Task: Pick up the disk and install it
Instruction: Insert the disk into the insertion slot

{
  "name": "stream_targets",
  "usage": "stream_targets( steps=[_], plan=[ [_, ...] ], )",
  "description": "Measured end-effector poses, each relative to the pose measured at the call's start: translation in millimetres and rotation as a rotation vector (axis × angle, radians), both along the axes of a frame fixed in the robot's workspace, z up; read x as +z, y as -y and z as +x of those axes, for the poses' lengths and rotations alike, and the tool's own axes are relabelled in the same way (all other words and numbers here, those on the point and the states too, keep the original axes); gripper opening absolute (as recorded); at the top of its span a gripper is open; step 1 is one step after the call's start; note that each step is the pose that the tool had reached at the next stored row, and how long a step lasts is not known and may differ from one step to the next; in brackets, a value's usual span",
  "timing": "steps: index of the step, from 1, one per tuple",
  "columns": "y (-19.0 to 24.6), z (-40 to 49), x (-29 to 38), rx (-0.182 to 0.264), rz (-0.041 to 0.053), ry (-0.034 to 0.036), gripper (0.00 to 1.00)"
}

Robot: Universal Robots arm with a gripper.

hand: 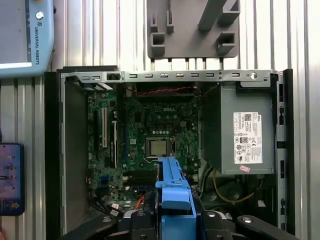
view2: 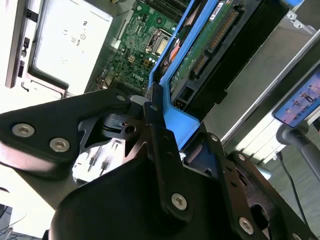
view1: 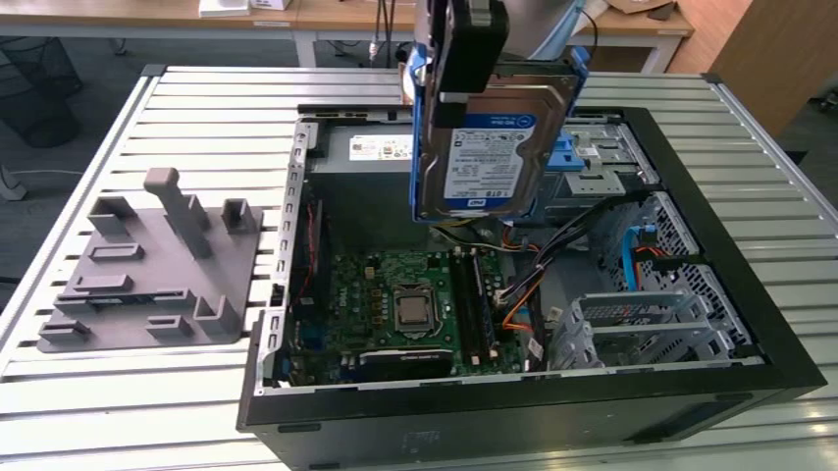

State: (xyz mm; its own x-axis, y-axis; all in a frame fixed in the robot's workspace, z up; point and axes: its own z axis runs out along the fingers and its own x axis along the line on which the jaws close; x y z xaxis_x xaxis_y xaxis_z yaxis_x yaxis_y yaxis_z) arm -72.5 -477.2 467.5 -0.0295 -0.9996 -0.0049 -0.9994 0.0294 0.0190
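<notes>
The disk [view1: 492,147] hangs upright in the air above the open computer case [view1: 524,417], its white-and-blue label facing the exterior view, blue side rails along its edges. My gripper [view1: 456,93] is shut on the disk from above, one black finger lying across its left rail. In the second wrist view the disk's green circuit board [view2: 200,55] and blue rail run away from my gripper [view2: 157,117]. The first wrist view looks straight down past the blue rail [hand: 172,185] into the case, with the motherboard [hand: 150,135] below.
A grey power supply box [hand: 245,135] with a white sticker sits in the case. A metal drive cage [view1: 654,319] stands at the exterior view's right. A grey printed fixture [view1: 151,260] lies on the slatted table to the case's left. A pendant [hand: 25,35] rests beside the case.
</notes>
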Motion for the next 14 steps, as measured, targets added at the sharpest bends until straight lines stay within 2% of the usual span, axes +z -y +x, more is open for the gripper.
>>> stream_targets(
  steps=[8,14],
  plan=[
    [8.3,1.8,0.0,0.000,0.0000,0.0000,0.37],
    [16.3,3.0,0.0,0.000,0.0000,0.0000,0.37]
  ],
)
